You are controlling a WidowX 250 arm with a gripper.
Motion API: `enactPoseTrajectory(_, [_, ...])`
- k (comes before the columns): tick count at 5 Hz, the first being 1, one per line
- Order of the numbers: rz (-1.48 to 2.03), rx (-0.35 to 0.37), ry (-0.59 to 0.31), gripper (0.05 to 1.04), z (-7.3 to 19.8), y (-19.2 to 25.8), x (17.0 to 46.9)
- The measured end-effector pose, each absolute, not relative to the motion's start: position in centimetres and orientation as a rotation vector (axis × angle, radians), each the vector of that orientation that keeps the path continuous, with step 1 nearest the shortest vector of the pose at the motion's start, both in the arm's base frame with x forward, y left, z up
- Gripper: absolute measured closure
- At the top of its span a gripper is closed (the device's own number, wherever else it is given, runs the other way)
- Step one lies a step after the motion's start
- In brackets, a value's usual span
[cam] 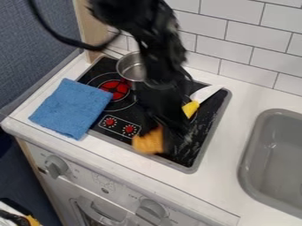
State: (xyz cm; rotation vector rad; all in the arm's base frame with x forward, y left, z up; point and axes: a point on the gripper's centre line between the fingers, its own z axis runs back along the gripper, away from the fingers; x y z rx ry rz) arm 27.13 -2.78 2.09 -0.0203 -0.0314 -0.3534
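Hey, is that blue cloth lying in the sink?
No, the blue cloth lies on the white counter, overlapping the left side of the stovetop.

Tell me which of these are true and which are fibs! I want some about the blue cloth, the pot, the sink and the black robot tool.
1. The sink is to the right of the stovetop. True.
2. The blue cloth is in the sink. False: it lies partly on the counter and partly on the stovetop.
3. The metal pot is near the back of the stovetop. True.
4. The tool is down inside the pot. False: it is by the orange sponge or cloth, near the front of the stovetop.
5. The wall tiles are green. False: they are white.
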Motion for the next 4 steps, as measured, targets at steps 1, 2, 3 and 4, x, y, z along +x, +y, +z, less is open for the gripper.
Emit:
enactPoseTrajectory(1, [-0.383, -0.006, -0.020, 0.412, 1.5, -4.4, 27.4])
enactPoseTrajectory(2, [-0.392, -0.005, -0.016, 0.306, 1.4, -5.2, 27.4])
enactPoseTrajectory(3, [-0.355, -0.019, -0.074, 0.089, 3.2, -5.5, 27.6])
enactPoseTrajectory(4, [-0.302, -0.045, -0.161, 0.080, 6.7, -5.2, 27.8])
